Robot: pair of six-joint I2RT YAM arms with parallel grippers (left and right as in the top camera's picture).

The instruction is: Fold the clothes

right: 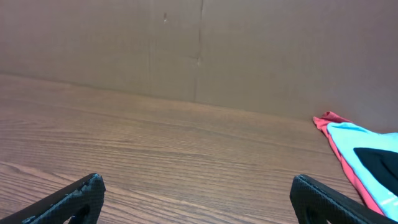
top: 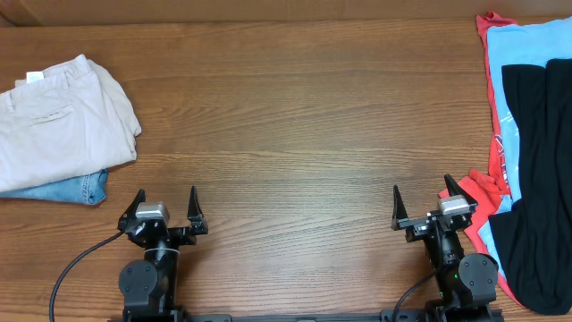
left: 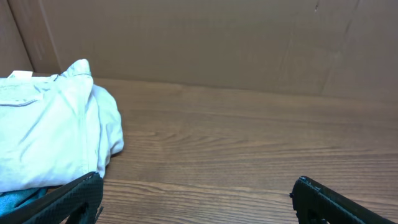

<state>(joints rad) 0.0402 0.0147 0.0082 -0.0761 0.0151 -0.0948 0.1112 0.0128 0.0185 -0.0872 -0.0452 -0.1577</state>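
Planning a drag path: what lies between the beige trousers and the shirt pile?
Nothing but bare wooden table, per the overhead view, from the beige trousers to the shirt pile.

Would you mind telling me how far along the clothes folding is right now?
Looks done: the beige trousers lie folded on top of the jeans at the left. In hand: nothing; the left pincer and right pincer both stand open and empty. To do: the black shirt, light-blue shirt and red shirt sit heaped, unfolded, at the right.
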